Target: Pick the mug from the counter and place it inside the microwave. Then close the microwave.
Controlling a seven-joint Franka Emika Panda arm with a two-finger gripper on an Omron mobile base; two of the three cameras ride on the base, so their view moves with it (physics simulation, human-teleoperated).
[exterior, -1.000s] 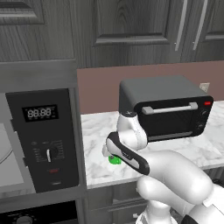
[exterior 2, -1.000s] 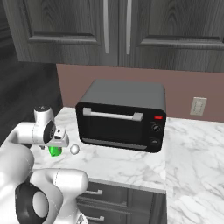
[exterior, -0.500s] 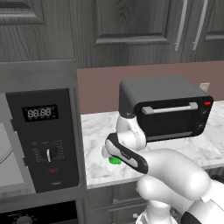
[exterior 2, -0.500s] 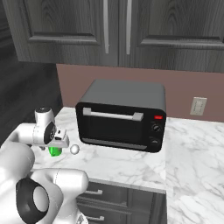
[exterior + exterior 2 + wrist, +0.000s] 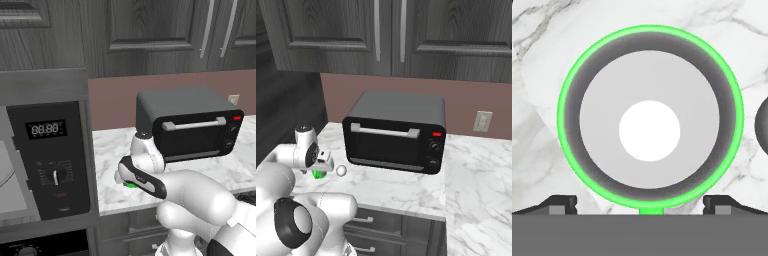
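The small bright green cylindrical mug (image 5: 649, 117) stands upright on the white-grey veined marble counter (image 5: 401, 187), left of the black boxy countertop oven (image 5: 393, 132). The gripper (image 5: 640, 202) hangs at the mug's handle side, jaws spread wide, holding nothing. Best to close the fingers on the handle, as the rim is wider than the open jaws. A small white ball (image 5: 341, 171) sits just beside the mug; the built-in dark grey microwave (image 5: 47, 160) waits further left.

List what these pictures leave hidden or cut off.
- Mug body: left base view, the arm covers all but a green sliver.
- Microwave cavity and door: left base view, cut by the left edge.
- Grey round thing: hand view, cut by the right edge.
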